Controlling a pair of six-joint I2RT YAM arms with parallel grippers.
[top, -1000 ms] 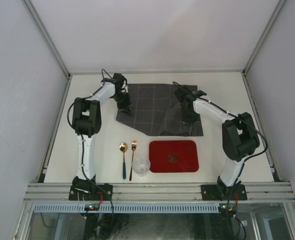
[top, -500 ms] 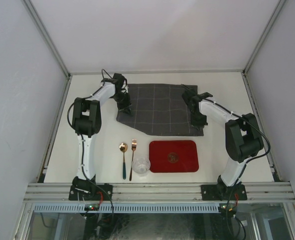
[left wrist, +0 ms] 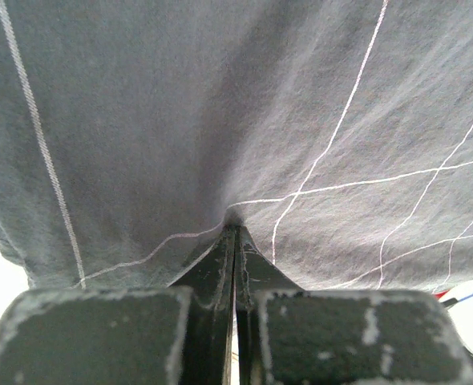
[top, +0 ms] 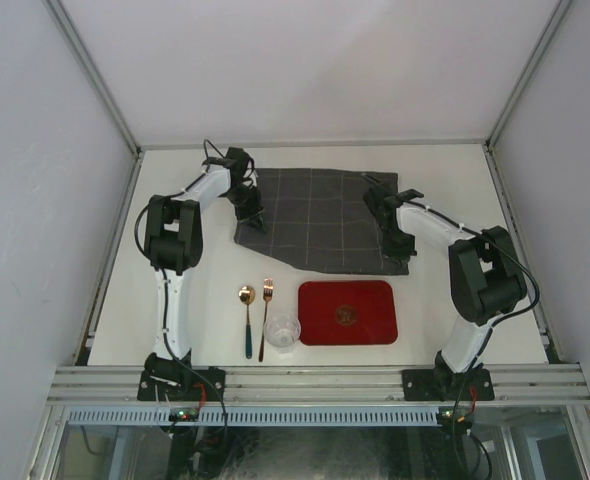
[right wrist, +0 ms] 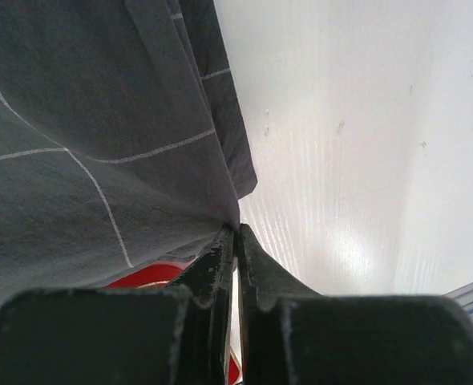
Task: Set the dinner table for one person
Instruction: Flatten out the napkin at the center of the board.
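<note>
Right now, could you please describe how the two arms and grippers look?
The left arm and right arm have white links, bulky black joint housings and thin black cables. The left gripper and right gripper are black, the left one scuffed whitish.

I am drawing my right hand (top: 396,250) outward to the right of where it was standing a second ago. The dark checked cloth (top: 315,225) pinched in it is pulling smooth: the bunched near-right fold is spreading out, and that edge is reaching further right across the worktop (top: 455,185).
</note>
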